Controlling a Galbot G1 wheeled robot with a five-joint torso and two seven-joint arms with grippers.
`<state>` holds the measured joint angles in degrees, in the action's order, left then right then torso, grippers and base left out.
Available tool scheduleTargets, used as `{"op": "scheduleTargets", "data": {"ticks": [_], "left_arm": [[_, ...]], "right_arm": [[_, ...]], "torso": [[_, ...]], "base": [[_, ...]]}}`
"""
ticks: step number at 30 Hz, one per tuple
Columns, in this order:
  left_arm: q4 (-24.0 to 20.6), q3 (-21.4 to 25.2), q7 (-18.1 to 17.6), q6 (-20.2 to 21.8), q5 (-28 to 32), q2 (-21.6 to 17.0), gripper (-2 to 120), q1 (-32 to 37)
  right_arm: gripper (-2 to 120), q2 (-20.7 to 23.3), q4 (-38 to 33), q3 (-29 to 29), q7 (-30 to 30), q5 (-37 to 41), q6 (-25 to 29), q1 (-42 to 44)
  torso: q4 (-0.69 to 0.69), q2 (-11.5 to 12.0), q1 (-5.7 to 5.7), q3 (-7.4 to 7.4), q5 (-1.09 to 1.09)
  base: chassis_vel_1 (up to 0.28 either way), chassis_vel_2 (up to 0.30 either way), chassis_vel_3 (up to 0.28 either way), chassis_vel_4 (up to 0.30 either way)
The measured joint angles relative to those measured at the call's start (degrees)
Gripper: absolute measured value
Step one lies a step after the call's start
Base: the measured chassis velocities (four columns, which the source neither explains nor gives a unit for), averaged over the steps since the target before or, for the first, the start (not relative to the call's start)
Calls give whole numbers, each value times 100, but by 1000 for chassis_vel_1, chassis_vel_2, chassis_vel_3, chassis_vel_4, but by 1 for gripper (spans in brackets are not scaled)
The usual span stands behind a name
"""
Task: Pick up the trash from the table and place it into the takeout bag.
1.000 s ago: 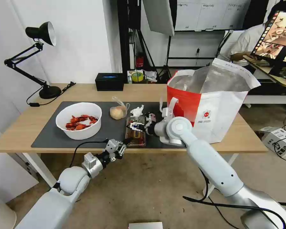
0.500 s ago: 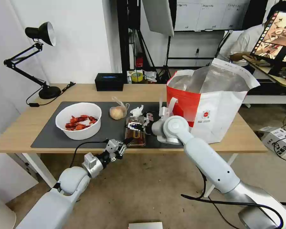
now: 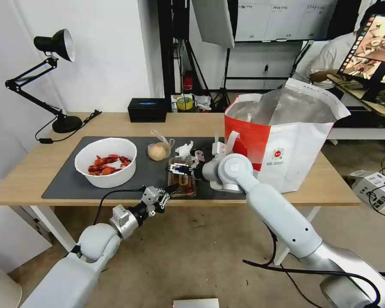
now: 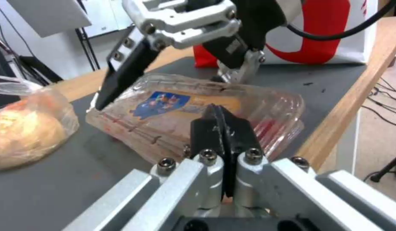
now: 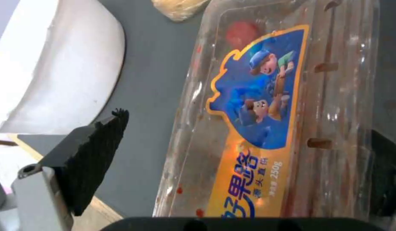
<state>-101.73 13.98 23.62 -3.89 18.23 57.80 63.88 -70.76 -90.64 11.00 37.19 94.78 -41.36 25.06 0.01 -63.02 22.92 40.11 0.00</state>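
Note:
The clear hinged tray (image 3: 182,183) with a blue-and-yellow label (image 5: 258,106) lies on the dark mat near the table's front edge. My right gripper (image 3: 180,170) hovers open just over it, one finger (image 5: 89,157) on each long side. My left gripper (image 4: 223,128) is shut at the table's front edge, its tips against the tray's near rim (image 4: 172,150); I cannot tell whether the rim is pinched. The white bowl of red shells (image 3: 106,161) stands on the left of the mat. The bagged bun (image 3: 159,150) and the crumpled tissue (image 3: 184,149) lie behind the tray. The takeout bag (image 3: 286,141) stands open on the right.
A black desk lamp (image 3: 67,124) stands at the table's (image 3: 115,124) far left corner, and a black box (image 3: 147,110) sits at the back edge. The mat (image 3: 64,184) has bare room between bowl and tray. A person sits at a desk behind the takeout bag.
My right gripper has slid a little to the left and stayed at the same height over the tray. My left gripper has stayed in place at the tray's near corner.

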Motion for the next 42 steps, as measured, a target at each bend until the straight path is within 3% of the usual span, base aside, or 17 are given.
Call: {"op": "scheduleTargets", "data": {"ticks": [7,14,18,24,29,32,35,42], "left_arm": [[-16,20,2,-10,5,18,0,13],[-30,62,3,-22,15,6,0,33],[-34,71,3,-23,21,0,0,32],[-59,80,4,-23,30,12,0,32],[-61,93,4,-24,32,24,0,52],[-85,130,4,-25,47,26,0,73],[-139,202,3,-25,91,16,0,114],[-391,580,2,-24,153,-79,0,384]], "right_arm": [[100,55,-71,54,86,136,0,8],[73,111,-112,107,119,233,-1,28],[65,123,-113,118,123,248,-2,28],[37,203,-105,128,148,248,-2,56],[24,232,-105,116,142,245,0,85],[9,236,-82,100,138,245,1,89],[1,236,-76,79,122,250,1,86],[0,241,-77,15,111,252,-2,98]], "torso": [[0,0,0,0,0],[-1,0,0,0,0],[0,0,0,0,0],[-1,-1,0,0,0],[-1,-1,0,-1,0],[-1,-1,0,-1,0],[0,-1,0,-1,0],[0,-1,0,-1,0]], "base": [[0,0,0,0],[0,0,0,0],[0,0,0,0],[0,0,0,0],[0,0,0,0],[0,0,0,0],[0,0,0,0],[0,0,0,0]]}}
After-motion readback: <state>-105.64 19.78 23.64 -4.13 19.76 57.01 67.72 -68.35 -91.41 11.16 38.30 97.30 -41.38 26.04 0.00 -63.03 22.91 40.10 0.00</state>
